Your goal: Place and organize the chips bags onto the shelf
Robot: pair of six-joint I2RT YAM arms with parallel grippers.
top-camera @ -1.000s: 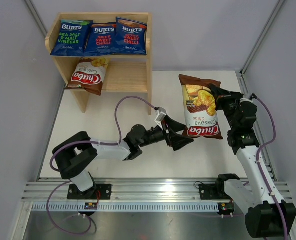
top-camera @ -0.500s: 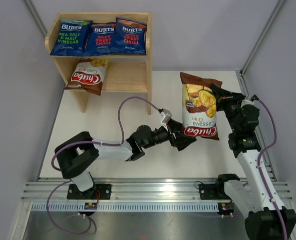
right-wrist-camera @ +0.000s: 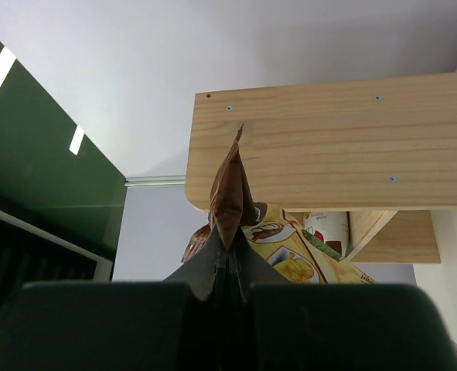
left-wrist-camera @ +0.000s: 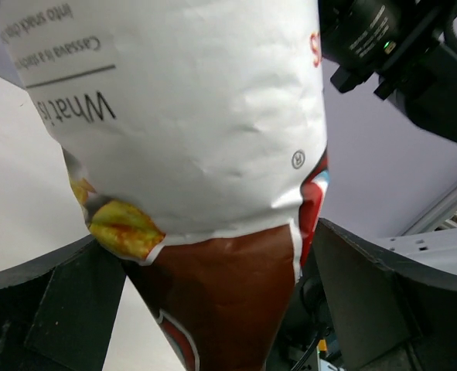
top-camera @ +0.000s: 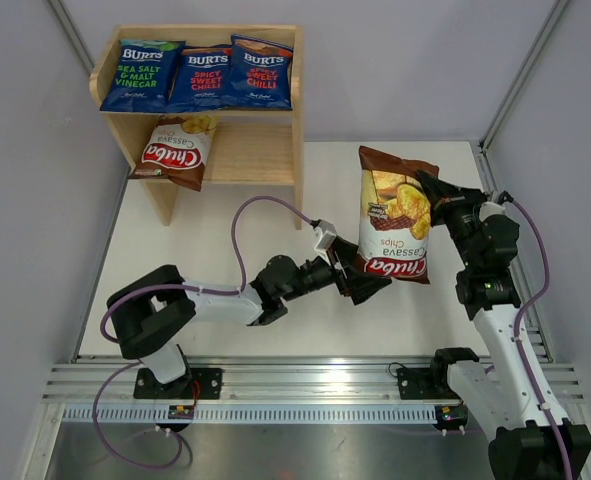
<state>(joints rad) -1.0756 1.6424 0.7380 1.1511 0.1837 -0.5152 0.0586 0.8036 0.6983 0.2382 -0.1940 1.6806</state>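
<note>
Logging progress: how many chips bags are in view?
5. On the shelf top: the sea salt Burts bag, middle Burts bag, right Burts bag. Lower tier: first Chuba bag. Right pincer holds second Chuba bag.

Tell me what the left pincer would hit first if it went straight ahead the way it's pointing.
Likely the glossy brown-and-cream Chuba chips bag hanging from the shut right pincer; its lower end sits between the left pincer's open fingers.

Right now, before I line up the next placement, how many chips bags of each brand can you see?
Blue Burts bags: 3, all on top of the shelf.
Brown-and-cream Chuba bags: 2, one on the lower tier, one pinched in the right tool.
Total: 5 bags.
</note>
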